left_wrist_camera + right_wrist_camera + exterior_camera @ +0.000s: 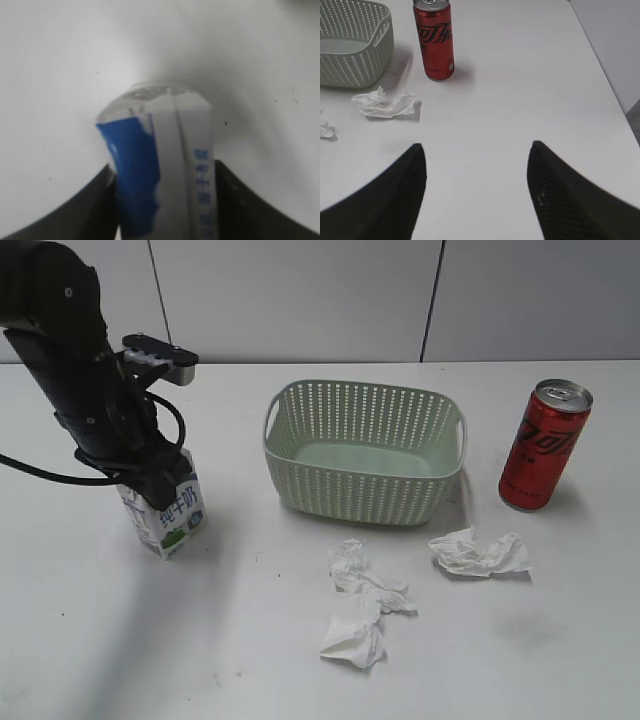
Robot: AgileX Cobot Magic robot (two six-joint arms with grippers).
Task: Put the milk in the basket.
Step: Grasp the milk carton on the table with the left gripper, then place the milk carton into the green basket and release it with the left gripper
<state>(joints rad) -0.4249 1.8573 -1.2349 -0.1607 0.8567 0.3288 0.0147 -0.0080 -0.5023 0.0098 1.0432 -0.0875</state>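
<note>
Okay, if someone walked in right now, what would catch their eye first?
Probably the left gripper, its jaws shut on the milk carton at the left of the table. Next, the bright red can at far right, beside the pale green basket, with crumpled tissues lying in front.

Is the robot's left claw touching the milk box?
Touching. In the left wrist view, the left claw has its two dark fingers pressed against both sides of the milk, with no gap.

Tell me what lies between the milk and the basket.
Bare tabletop only, seen in the exterior view: nothing sits between the milk, held by the left claw, and the basket.
</note>
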